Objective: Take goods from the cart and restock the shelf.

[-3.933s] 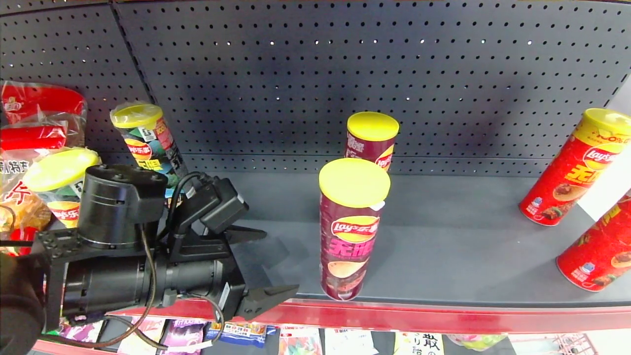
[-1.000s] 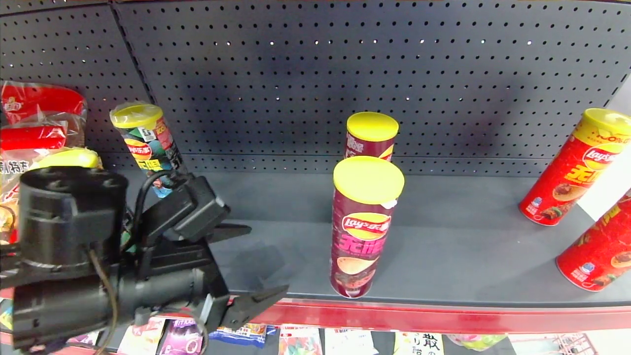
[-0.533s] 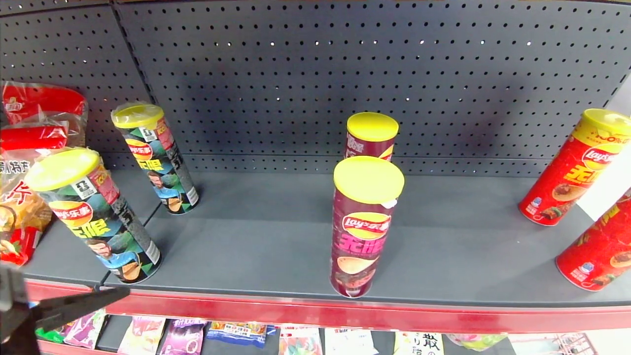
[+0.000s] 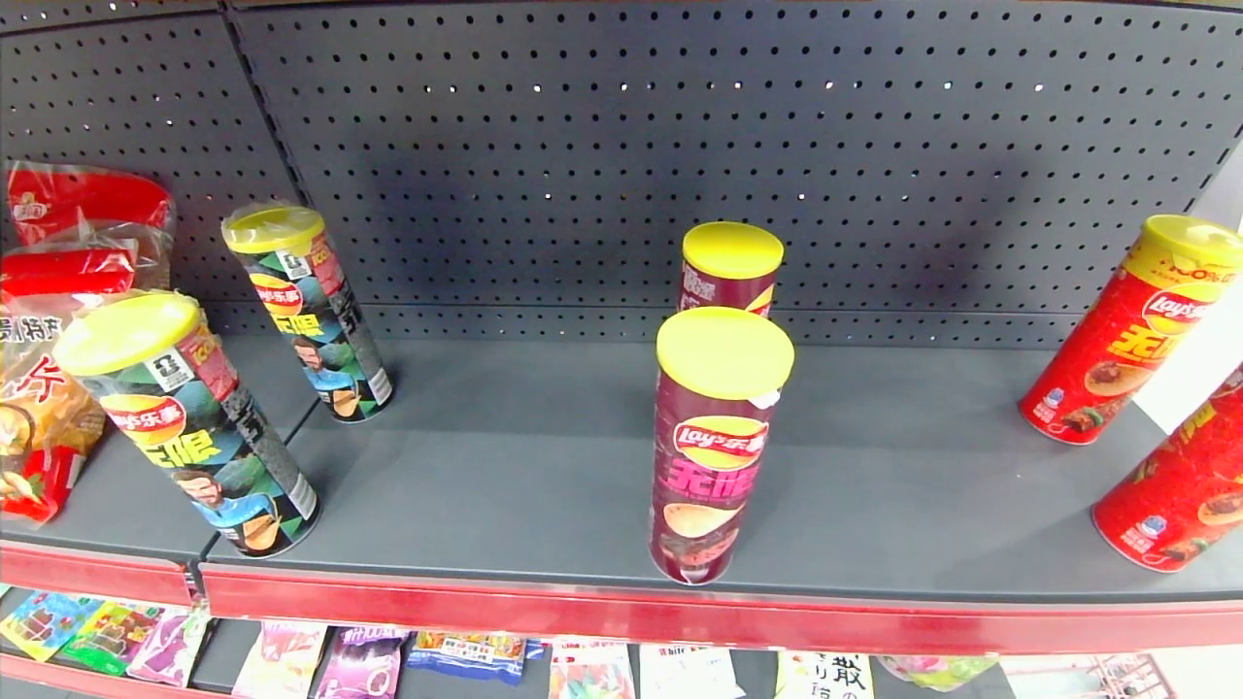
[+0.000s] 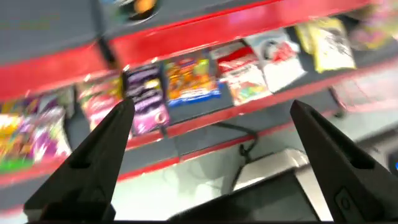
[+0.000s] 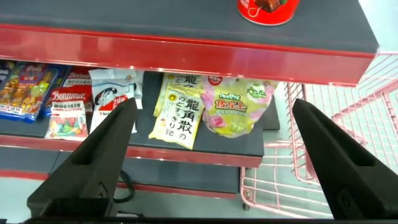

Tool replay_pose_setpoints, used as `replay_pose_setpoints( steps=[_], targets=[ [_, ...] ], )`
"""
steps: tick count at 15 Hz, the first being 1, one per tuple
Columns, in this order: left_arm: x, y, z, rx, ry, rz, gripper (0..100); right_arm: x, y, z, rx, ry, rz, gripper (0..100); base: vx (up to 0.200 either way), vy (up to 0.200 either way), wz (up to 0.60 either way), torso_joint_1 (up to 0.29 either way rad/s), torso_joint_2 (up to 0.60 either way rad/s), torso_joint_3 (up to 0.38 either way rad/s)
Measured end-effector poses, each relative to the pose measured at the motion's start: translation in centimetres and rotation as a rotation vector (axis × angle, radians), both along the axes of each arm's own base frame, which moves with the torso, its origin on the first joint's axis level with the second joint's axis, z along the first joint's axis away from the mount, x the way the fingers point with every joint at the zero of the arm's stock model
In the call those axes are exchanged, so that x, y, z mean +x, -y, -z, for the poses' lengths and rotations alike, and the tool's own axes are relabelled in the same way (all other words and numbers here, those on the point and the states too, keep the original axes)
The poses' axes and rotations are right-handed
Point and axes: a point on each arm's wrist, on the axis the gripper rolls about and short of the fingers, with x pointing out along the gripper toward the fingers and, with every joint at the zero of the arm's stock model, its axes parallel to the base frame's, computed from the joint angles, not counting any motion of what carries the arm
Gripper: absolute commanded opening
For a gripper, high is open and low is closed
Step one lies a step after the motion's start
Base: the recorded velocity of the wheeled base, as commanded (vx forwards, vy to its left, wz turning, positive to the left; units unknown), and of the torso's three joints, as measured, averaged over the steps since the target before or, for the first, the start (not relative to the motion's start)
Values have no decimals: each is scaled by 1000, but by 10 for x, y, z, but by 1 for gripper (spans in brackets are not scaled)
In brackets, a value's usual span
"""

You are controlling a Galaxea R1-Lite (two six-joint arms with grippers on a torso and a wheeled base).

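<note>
The grey shelf [image 4: 544, 485] has a red front edge. The front purple can [image 4: 721, 447] has a yellow lid. It stands upright in the middle of the shelf, close to the front edge. The back purple can [image 4: 731, 267] stands just behind it, at 12 o'clock.

At 9 o'clock from them are the front dark can [image 4: 189, 427], at the edge, and the back dark can [image 4: 309, 313], near the wall. Snack bags [image 4: 58, 291] sit at the far left end. At 3 o'clock, well apart from the purple ones, are the back red can [image 4: 1126, 330] and the front red can [image 4: 1175, 485].

The left end effector [image 5: 211, 162] is released. Its two black fingers are wide apart and hold nothing. Past it, bright snack packets [image 5: 186, 81] lie on a lower shelf [image 5: 205, 134].

The right end effector [image 6: 211, 155] is released too, with nothing between its fingers. Past it lie more packets [image 6: 180, 112], and a pink wire cart [image 6: 267, 186] stands beside them.
</note>
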Motion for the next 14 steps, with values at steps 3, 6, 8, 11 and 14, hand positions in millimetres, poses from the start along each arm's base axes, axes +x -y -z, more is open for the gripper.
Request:
replay_pose_setpoints(
  steps=[3, 6, 8, 11, 14],
  targets=[
    [-17, -3, 23, -6, -9, -94, 100, 0, 0, 0, -1, 1, -8, 100, 0, 0, 0, 0, 0, 0],
    [-28, 0, 37, -63, 13, -258, 100, 0, -1, 0, 2, 4, -31, 100, 0, 0, 0, 0, 0, 0],
    [-29, 6, 39, -127, 54, -415, 100, 2, -1, 0, 10, 35, -43, 100, 0, 0, 0, 0, 0, 0],
    [-14, 8, 34, -154, 339, -425, 100, 11, -2, 0, 23, 185, -70, 100, 0, 0, 0, 0, 0, 0],
    [-3, 8, 59, -95, 368, -357, 100, 14, -5, 12, 13, 163, -171, 100, 0, 0, 0, 0, 0, 0]
  ],
)
